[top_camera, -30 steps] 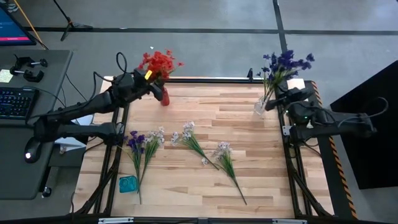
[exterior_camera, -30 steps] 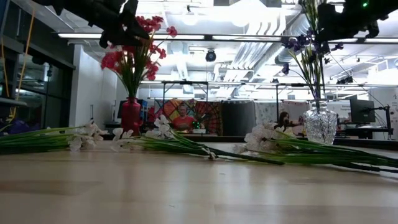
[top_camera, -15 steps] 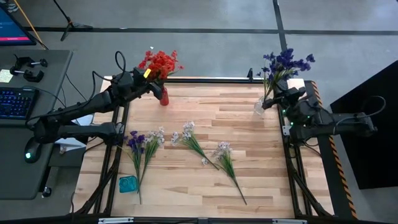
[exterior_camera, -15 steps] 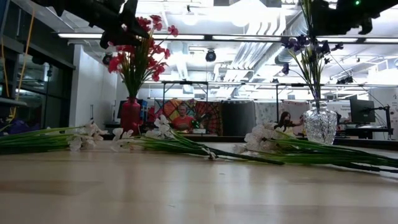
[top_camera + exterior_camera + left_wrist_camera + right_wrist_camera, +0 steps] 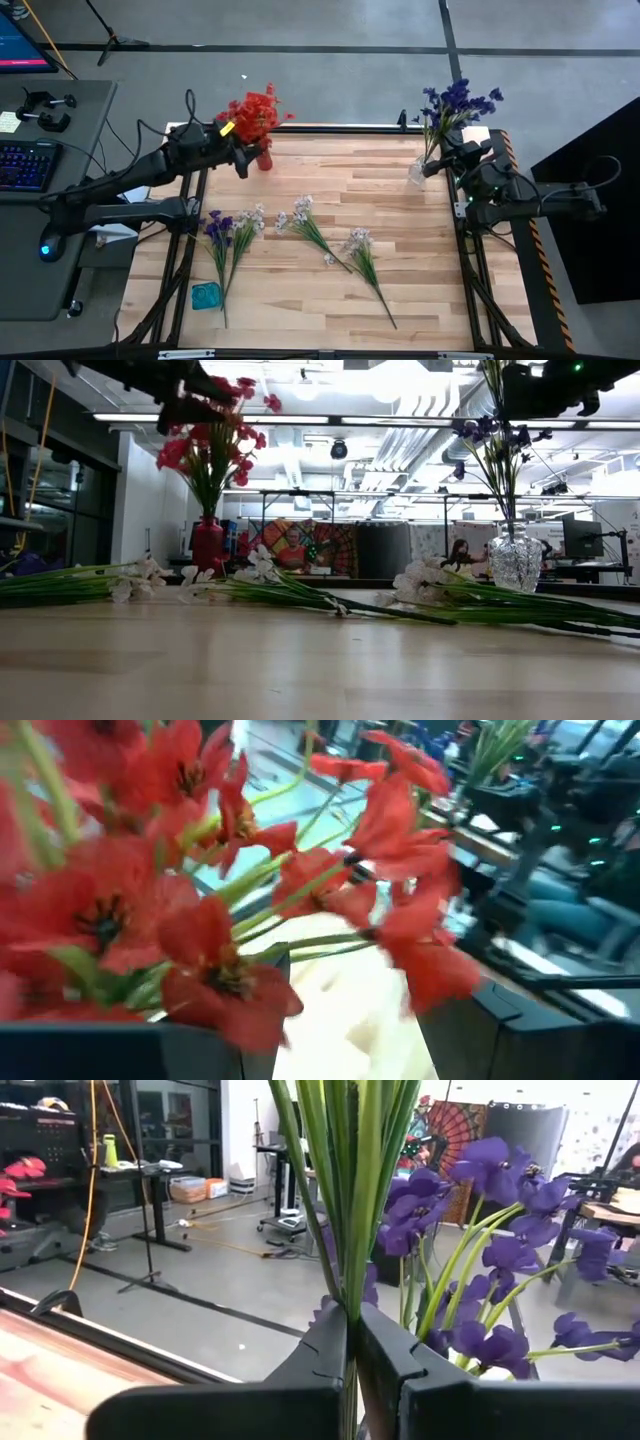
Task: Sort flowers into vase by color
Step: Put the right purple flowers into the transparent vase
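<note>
Left gripper (image 5: 243,160) hovering half open beside red flowers (image 5: 254,113) in red vase (image 5: 264,158), bench's far-left corner. Right gripper (image 5: 352,1348) pinching purple flowers (image 5: 455,103) over glass vase (image 5: 418,172), far-right corner.

Two vases stand on the pale wooden table (image 5: 400,230), one small red vase (image 5: 264,158) of red flowers (image 5: 253,112) and one clear glass vase (image 5: 419,172) of purple flowers (image 5: 455,102), while three white-blossomed sprigs (image 5: 310,228) and one purple-blossomed sprig (image 5: 217,235) lie loose beside one small teal object (image 5: 206,295).
</note>
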`<state>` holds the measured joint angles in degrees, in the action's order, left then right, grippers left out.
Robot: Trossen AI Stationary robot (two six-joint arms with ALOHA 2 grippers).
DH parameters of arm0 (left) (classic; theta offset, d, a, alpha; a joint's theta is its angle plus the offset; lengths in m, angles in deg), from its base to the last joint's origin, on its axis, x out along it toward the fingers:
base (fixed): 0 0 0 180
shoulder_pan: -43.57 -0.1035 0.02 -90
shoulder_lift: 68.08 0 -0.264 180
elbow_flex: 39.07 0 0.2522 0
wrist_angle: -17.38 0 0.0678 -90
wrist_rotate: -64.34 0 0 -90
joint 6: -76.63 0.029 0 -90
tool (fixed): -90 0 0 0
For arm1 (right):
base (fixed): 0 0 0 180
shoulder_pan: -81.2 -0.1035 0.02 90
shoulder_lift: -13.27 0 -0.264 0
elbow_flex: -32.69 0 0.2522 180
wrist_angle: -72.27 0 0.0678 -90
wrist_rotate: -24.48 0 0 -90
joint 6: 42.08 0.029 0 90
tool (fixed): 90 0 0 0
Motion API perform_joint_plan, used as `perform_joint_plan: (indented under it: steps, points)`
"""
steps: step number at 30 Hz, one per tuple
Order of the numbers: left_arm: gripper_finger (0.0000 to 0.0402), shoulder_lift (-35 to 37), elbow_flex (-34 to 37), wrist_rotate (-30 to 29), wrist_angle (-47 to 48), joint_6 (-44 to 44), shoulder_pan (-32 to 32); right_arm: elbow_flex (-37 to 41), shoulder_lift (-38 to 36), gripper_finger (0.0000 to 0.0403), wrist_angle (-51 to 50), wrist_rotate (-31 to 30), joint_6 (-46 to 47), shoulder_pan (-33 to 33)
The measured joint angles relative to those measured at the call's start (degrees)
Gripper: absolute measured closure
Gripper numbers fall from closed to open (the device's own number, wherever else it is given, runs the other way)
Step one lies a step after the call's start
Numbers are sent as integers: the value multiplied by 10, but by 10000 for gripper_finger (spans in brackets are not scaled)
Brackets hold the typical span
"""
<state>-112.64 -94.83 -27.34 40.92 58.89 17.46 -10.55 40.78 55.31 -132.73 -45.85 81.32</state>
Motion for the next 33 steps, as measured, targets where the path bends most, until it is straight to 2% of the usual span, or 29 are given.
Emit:
perform_joint_plan:
  steps: [3,7,10,13,16,18,22,27,30,33]
  points:
    - [220,22,0,-44,11,21,4,0,-5,403,0,1,-2,0]
    - [221,50,0,-45,38,43,4,0,-15,403,0,2,-13,0]
    - [221,67,-1,-35,90,44,4,0,-26,403,0,2,-13,0]
    - [221,74,-25,-19,181,44,4,0,-37,403,0,2,-15,0]
    - [222,71,-54,18,265,43,9,0,-47,403,0,1,-26,0]
    - [225,69,-59,43,288,25,25,0,-52,403,0,1,-27,0]
    - [252,39,-57,71,295,-30,107,0,-58,403,0,2,-27,0]
    - [316,-18,-56,67,296,-85,250,0,-58,403,0,1,-27,0]
    - [361,-60,-56,16,289,-123,331,0,-58,403,0,6,-27,0]
    - [395,-116,-56,-60,243,-106,389,0,-58,403,-1,25,-22,0]
